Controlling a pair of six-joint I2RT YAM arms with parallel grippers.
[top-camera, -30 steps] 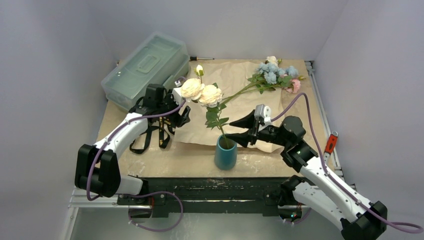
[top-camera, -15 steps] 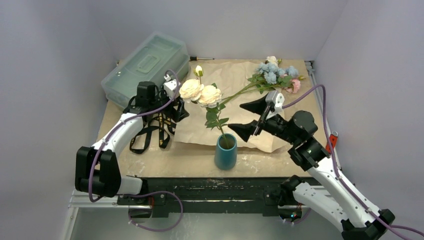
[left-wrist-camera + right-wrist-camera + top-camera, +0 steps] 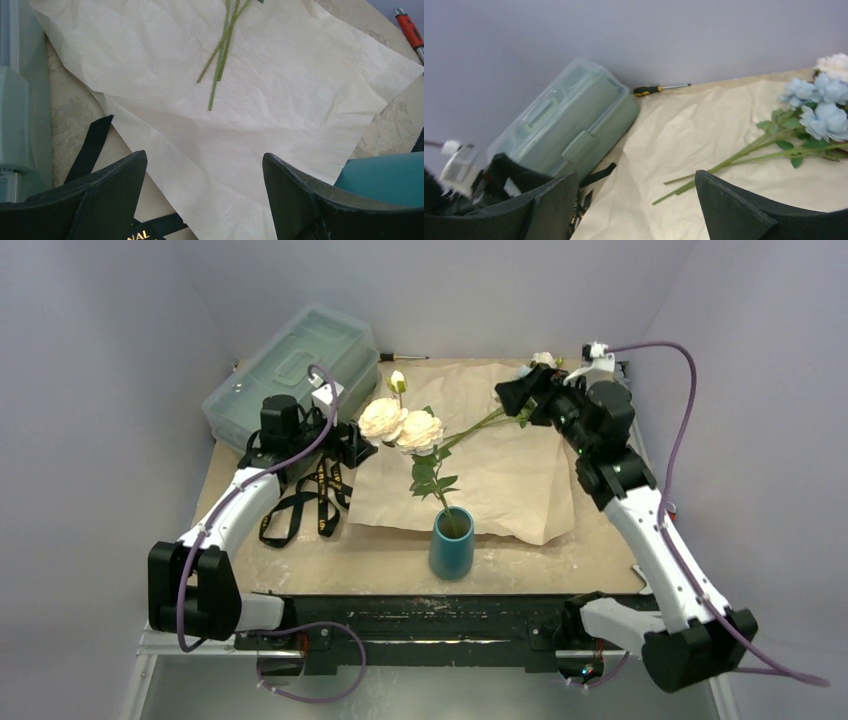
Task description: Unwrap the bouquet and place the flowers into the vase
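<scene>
Left gripper (image 3: 202, 165): I am holding my jaws spread wide with nothing between them, hovering well above the left edge of the paper.
Right gripper (image 3: 636, 180): I am holding these jaws wide apart as well, empty, hanging above the far right of the paper, near the loose flowers.
Vase (image 3: 451, 545): it is standing upright near the front edge of the table, just off the paper's near edge, between my two arms.
Cream roses (image 3: 402, 426): one leafy stem is sitting in the vase and leaning to the left, its two open blooms and a bud ending up close to my left gripper.
Blue blossoms (image 3: 824, 110): they are lying on the paper at the far right, their green stems pointing left, with a cream-white bloom just beside them.
Paper (image 3: 500, 480): it is lying unfolded and creased on the table.
Ribbon (image 3: 305, 505): black with gold lettering, it is lying loose left of the paper, under my left arm.
Toolbox (image 3: 295, 370): it is sitting in the far left corner.
Screwdriver (image 3: 659, 89): it is lying along the back wall, just beside the toolbox.
Red-handled tool (image 3: 410, 27): it is lying off the paper, at the right.
</scene>
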